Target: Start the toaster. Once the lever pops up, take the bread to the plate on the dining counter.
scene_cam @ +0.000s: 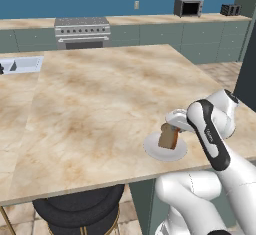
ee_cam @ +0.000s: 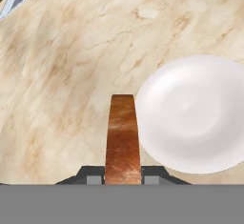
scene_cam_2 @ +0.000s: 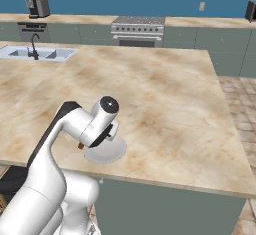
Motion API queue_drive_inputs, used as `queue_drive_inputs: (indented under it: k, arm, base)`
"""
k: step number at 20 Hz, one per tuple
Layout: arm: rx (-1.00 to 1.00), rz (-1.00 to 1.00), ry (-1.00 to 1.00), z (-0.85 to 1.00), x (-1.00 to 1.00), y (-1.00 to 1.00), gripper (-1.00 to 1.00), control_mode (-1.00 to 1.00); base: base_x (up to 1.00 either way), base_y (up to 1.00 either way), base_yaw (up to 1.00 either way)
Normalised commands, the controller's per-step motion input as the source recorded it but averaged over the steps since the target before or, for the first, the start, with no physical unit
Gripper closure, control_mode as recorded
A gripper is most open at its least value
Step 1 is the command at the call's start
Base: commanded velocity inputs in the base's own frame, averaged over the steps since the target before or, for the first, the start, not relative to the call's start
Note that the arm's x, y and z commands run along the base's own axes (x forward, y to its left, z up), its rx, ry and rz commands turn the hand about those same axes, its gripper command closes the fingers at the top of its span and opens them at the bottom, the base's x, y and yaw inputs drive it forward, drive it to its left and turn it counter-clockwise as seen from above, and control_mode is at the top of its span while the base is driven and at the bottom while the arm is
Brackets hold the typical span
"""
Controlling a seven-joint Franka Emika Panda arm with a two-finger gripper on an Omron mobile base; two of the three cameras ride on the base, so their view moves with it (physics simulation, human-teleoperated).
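Item one, container: your plate (scene_cam: 152,149) sits near the front edge of the dining counter (scene_cam: 100,94), small, round, white. In the hand view the plate (ee_cam: 190,113) is bare across all the face you can see.

Item two, tool: your gripper (ee_cam: 123,176) is clamped narrow on the bread (ee_cam: 123,137), one finger on each face, the slice standing edge-on between them. In the left base view the bread (scene_cam: 169,136) hangs upright over the plate's middle; you cannot tell whether its lower edge touches the plate.

Item three, far counter against the blue wall: the toaster (scene_cam: 230,9) stands at its right end, beside a larger oven box (scene_cam: 188,7).
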Motion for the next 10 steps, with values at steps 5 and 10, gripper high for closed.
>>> queue_drive_inputs:
  k: [5,10]
  arm:
    - [0.02,0.00,-0.11,-0.44,0.13,-0.01,1.00,-1.00]
    - [0.03,0.00,-0.06,-0.37,0.23,0.00,1.00,-1.00]
  base:
    - [0.00,0.00,0.00]
    - [0.00,0.00,0.00]
